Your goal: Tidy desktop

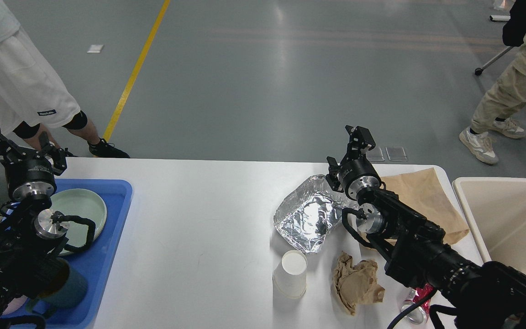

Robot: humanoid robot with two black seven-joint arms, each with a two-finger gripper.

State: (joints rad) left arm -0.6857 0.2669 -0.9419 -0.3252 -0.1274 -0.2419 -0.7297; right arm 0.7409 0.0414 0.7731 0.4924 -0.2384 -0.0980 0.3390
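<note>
1. Desktop [199, 219] fills the lower middle of the frame, white and matte.
2. At lower left on it sits a blue tray [112, 228] holding a pale green plate [85, 205] and a dark teal mug [69, 285].
3. Right of centre lie a foil tray [306, 219], a white paper cup [290, 273], a crumpled brown paper [356, 283] and a flat brown bag [423, 194].
4. A beige bin [514, 219] stands at the right edge.
5. Left gripper [18, 139] hangs over the tray's far corner, fingers spread wide (nothing between them).
6. Right gripper [349, 146] is raised above the foil tray; its fingers stand wide open.
</note>
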